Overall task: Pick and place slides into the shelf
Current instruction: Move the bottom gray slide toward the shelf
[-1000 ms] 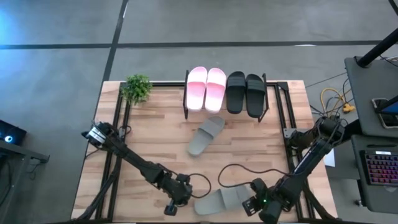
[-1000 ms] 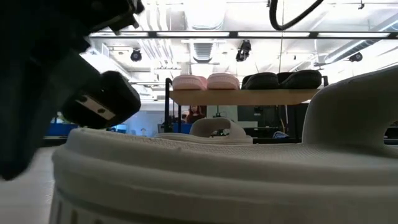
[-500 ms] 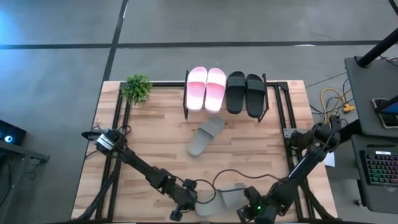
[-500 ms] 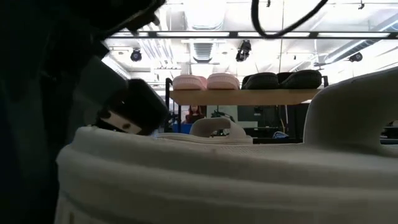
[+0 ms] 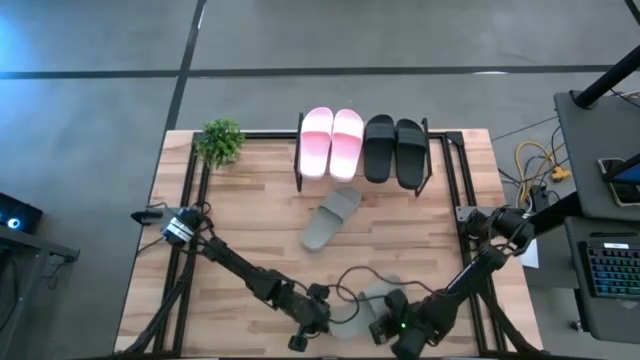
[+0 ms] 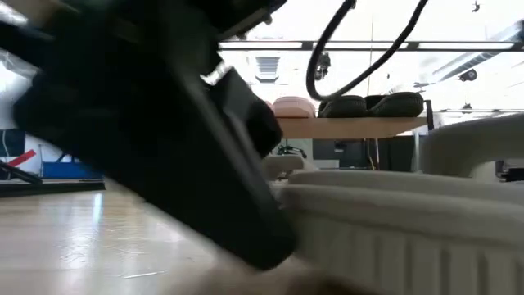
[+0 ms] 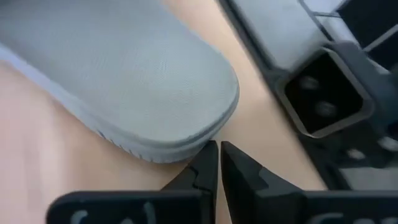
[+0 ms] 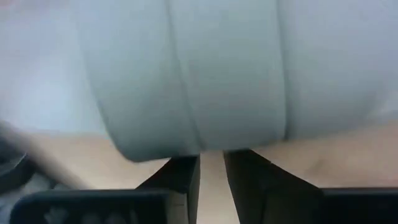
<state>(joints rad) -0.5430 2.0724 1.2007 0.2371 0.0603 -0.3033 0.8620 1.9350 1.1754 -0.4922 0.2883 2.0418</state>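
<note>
One grey-green slide (image 5: 375, 296) lies sole-down at the table's near edge, between both grippers. My left gripper (image 5: 322, 322) is shut at its rounded end (image 7: 124, 68). My right gripper (image 5: 386, 326) comes from the right, its fingers (image 8: 183, 171) a narrow gap apart. Their tips are hidden against the slide's strap (image 8: 199, 68). The second grey-green slide (image 5: 332, 218) rests flat before the shelf (image 5: 362, 175). The pink pair (image 5: 332, 140) and black pair (image 5: 395, 150) sit on the shelf's plank. My left gripper (image 7: 217, 155) has its shut fingertips against the sole's edge at the slide's rounded end (image 7: 202, 144), coming level from the table's left. The slide lies flat on the table. My right gripper (image 8: 211, 165) reaches the strap's edge; I cannot tell whether it touches.
A small potted plant (image 5: 220, 140) stands at the far left corner. A black cable (image 5: 355, 280) loops over the table near the grippers. In the low view the left gripper's dark body (image 6: 164, 139) fills the left half, the slide (image 6: 393, 221) the right.
My left gripper has moved along the near edge toward the table's right and slid the grey-green slide rightward and a little farther from that edge. My right gripper has moved left, closing in on the slide from the other side.
</note>
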